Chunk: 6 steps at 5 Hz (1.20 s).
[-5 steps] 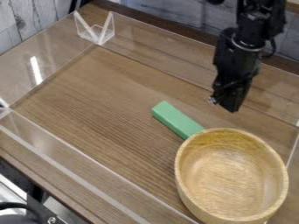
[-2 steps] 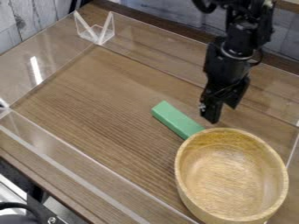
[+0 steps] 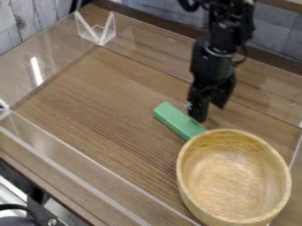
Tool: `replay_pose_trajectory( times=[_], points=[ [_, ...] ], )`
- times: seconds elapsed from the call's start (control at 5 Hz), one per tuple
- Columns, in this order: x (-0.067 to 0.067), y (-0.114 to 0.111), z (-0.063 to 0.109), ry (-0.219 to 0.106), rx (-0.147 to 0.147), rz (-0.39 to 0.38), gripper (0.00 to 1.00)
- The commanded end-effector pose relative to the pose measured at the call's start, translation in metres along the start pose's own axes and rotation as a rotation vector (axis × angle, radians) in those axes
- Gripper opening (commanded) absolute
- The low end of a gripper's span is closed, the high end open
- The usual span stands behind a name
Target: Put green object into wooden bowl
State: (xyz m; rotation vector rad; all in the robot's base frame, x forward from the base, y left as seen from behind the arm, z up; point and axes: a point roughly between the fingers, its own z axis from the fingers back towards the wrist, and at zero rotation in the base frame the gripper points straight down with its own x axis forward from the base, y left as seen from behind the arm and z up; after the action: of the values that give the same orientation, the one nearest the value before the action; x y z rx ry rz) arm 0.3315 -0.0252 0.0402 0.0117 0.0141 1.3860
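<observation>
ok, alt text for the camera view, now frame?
A black robot gripper points down with open fingers just over the near end of a green bar lying on a wood-grain table. An empty wooden bowl sits beside the bar.

Looks like a lab test bench: wood-grain table [image 3: 94, 106] fenced by clear acrylic walls [image 3: 53, 44], a clear bracket [image 3: 94, 29] at the far corner, black robot arm [image 3: 221, 44] mounted over it, pale wood-plank wall [image 3: 24, 16] behind. Staged with only a bowl [image 3: 234, 185] and green bar [image 3: 177, 121].
</observation>
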Motion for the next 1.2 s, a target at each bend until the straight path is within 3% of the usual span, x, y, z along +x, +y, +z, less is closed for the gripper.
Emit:
replay_pose_trajectory(
  times=[0.0,0.4,0.8,1.0],
  points=[
    [0.014,-0.013,0.033,0.009,-0.076,-0.006,1.0],
    [0.023,-0.004,0.032,0.015,-0.058,0.027,1.0],
    [0.013,0.013,0.015,0.021,-0.037,-0.005,1.0],
    [0.024,0.021,0.01,0.023,-0.027,0.026,1.0]
  ],
)
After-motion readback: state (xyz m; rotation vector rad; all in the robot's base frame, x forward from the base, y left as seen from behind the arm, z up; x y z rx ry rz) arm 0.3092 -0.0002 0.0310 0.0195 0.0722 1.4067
